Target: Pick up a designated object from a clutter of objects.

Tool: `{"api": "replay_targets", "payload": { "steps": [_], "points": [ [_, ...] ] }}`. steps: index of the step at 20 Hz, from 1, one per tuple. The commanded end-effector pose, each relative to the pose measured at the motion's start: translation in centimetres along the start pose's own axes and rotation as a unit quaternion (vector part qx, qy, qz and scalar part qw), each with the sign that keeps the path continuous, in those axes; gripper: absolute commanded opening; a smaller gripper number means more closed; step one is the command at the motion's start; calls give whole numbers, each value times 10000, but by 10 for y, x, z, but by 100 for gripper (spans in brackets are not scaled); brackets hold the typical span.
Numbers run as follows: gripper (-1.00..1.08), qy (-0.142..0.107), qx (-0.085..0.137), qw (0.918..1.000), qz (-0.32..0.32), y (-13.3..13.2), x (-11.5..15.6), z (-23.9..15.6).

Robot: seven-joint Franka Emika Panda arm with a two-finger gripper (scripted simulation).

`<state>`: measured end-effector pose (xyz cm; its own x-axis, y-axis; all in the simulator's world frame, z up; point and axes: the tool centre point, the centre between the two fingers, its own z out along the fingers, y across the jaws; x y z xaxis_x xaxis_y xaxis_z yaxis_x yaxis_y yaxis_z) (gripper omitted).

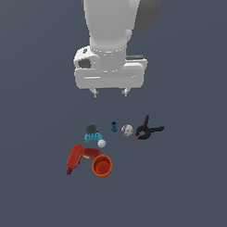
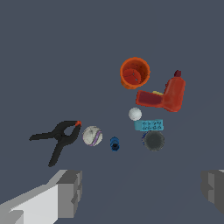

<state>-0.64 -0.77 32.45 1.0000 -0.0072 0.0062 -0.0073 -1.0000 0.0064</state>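
Observation:
The designated object, a tiny plain whitish ball [image 1: 102,143] [image 2: 135,114], lies on the grey floor between the teal block [image 1: 93,137] [image 2: 149,125] and the red power drill [image 1: 80,157] [image 2: 165,96]. My gripper [image 1: 110,92] hangs open well above the clutter, fingers spread and nothing between them. In the wrist view its fingertips [image 2: 70,192] frame the picture's edge, far from the ball.
Around the ball lie an orange cup [image 1: 102,165] [image 2: 135,72], a blue can with a dark grey top [image 1: 91,129] [image 2: 154,140], a tiny blue piece [image 1: 114,126] [image 2: 114,143], a speckled grey-white ball [image 1: 127,130] [image 2: 92,136] and a black clamp [image 1: 147,130] [image 2: 59,138].

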Motion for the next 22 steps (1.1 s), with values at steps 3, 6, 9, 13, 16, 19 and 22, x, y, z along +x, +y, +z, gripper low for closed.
{"api": "replay_targets", "payload": {
  "steps": [3, 6, 9, 13, 16, 19, 22],
  "points": [
    [100, -6, -4, 10000, 1, 2, 0, 0],
    [100, -34, -23, 10000, 2, 11, -1, 1],
    [100, -66, -45, 10000, -9, 21, -3, 0],
    [100, -74, -52, 10000, -19, 23, -4, -2],
    [100, -69, -45, 10000, 3, 22, -2, 2],
    [100, -68, -36, 10000, 62, 23, 2, 10],
    [100, -66, -23, 9999, 155, 25, 7, 24]
  ]
}}
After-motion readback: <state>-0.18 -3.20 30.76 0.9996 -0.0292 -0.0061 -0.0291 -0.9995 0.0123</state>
